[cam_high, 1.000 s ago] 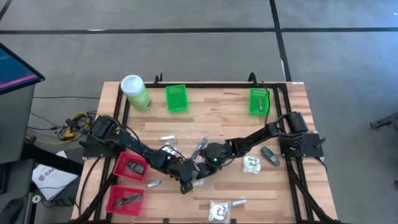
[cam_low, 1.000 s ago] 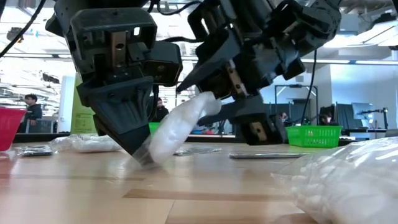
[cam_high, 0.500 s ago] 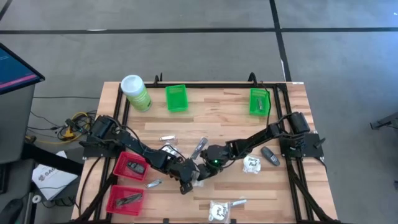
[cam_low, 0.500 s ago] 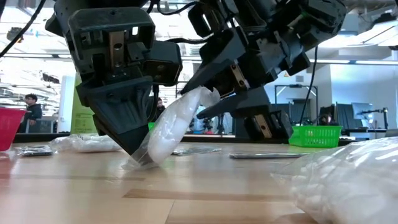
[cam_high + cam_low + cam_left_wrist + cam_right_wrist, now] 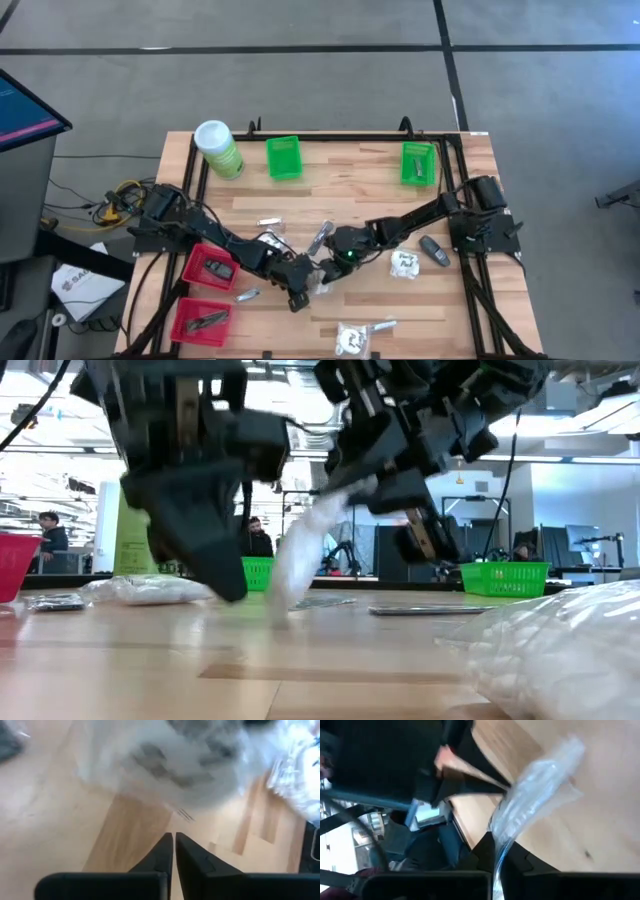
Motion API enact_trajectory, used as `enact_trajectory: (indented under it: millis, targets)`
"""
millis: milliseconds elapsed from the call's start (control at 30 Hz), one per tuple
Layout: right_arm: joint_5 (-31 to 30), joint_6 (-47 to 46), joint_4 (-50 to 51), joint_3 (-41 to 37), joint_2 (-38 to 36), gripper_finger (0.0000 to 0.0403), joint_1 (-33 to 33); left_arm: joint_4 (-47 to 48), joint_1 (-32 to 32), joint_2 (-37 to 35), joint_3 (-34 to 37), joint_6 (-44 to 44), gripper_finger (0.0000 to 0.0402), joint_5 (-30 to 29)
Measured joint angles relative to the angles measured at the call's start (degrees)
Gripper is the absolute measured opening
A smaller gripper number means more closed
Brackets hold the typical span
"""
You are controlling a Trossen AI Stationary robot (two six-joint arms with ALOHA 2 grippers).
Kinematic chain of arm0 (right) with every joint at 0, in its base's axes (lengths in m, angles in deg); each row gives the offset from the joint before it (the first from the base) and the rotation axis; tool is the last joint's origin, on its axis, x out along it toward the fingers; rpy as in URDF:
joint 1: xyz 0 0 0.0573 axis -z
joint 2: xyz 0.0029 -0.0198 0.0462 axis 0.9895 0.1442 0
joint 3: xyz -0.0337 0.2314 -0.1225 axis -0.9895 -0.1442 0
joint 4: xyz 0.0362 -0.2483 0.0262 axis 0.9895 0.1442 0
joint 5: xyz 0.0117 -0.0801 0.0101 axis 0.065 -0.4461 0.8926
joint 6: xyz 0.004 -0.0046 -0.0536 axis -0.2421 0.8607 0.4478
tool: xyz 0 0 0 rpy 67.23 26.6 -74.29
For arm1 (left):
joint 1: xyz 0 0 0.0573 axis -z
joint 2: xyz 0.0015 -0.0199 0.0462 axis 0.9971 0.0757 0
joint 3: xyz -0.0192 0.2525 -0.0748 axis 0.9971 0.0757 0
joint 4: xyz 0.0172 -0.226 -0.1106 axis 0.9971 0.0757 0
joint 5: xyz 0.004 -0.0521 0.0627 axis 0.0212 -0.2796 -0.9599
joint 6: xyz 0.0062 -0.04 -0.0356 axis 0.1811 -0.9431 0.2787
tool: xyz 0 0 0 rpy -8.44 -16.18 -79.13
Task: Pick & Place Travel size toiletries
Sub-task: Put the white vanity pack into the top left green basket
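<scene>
Right gripper (image 5: pixel 326 272) is clamped on one edge of a white crinkly packet (image 5: pixel 305 550), mid-table toward the front; in the right wrist view the packet (image 5: pixel 535 795) runs out from between its two dark fingers (image 5: pixel 512 857), pinched tight. In the low view the packet hangs slanted, its lower end near the wood; can't tell if it touches. Left gripper (image 5: pixel 298 296) sits just beside it, fingers (image 5: pixel 165 855) pressed together w/ nothing between them, the packet (image 5: pixel 185 755) blurred just ahead of the tips.

Both arms meet at the same spot, so the left one crowds the right's hold. Around them on the table (image 5: pixel 330 200): a slim silvery sachet (image 5: pixel 322 236) just behind the grippers, another small one (image 5: pixel 270 222) to its left, a third (image 5: pixel 247 295) near the red baskets. Second white packet (image 5: pixel 405 264) and a dark grey oval piece (image 5: pixel 434 250) lie under the right arm's side. One more packet (image 5: pixel 352 339) w/ a silvery sachet (image 5: pixel 383 325) at the front edge.

Two red baskets (image 5: pixel 210 266) at front left, each w/ dark items inside. Two green baskets (image 5: pixel 284 157) along the back, light-green canister (image 5: pixel 217 147) at back left corner. Ppl stand in the room behind the table in the low view.
</scene>
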State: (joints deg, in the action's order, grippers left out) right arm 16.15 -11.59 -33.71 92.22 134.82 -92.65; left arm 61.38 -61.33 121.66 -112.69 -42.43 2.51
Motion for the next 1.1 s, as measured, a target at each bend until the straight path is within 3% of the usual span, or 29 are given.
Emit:
enact_trajectory:
  millis: [333, 533, 767, 900, 1100]
  targets:
    - [-0.02, 13.68, 7.67, 0.05, -12.7, 0.0002, 9.17, 7.52, -0.58, -9.89, -0.02, 0.52, 0.0033, -9.99]
    - [1.3, 22.2, 14.49, 2.6, -18.48, 0.0001, 15.09, 10.82, -3.1, -15.59, -0.01, 3.31, 0.0023, -11.5]
    - [2.82, 36.75, 42.42, 11.29, -21.54, 0.0, 18.33, 11.05, -7.77, -25.06, -0.04, 7.57, 0.0007, -12.25]
    - [2.85, 47.32, 58.62, 19.6, -19.87, 0.0, 17.1, 9.72, -10.48, -29.74, -0.04, 12.24, 0.0006, -9.08]
    - [0.68, 60.27, 77.6, 34.76, -13.31, 0.0, 11.55, 7.41, -15.94, -33.01, -0.02, 16.08, 0.0032, 2.44]
